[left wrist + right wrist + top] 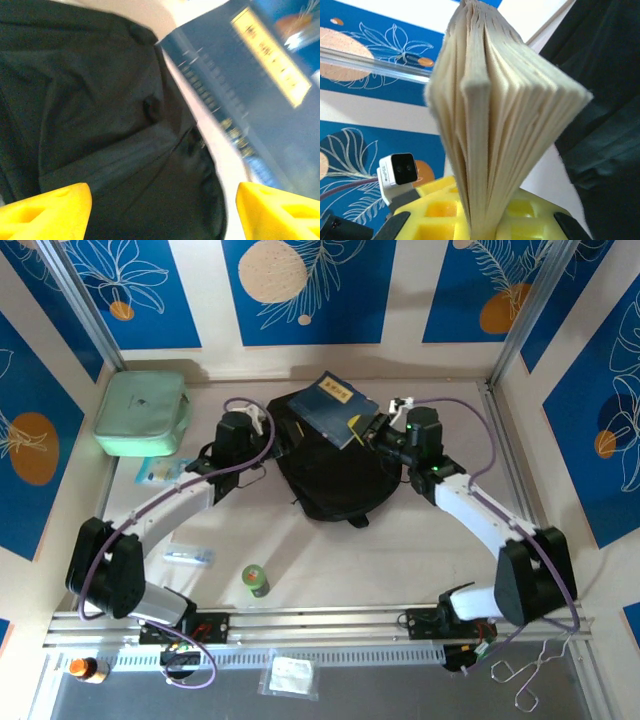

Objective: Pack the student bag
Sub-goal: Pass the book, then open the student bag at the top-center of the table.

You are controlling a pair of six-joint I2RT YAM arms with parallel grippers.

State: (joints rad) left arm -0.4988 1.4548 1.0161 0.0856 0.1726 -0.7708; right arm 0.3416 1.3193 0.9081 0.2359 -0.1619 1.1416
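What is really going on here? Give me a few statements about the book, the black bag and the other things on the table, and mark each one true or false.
1. The right jaws are shut on the blue book. True.
2. The blue book lies inside the student bag. False: it is outside, held tilted over the bag's far side.
3. The left jaws are clamped on a bag strap. False: they stand open over the black fabric, holding nothing.
4. The mint green case lies at the far left corner of the table. True.
5. The small green bottle stands on top of the bag. False: it stands on the table, nearer the arm bases and apart from the bag.
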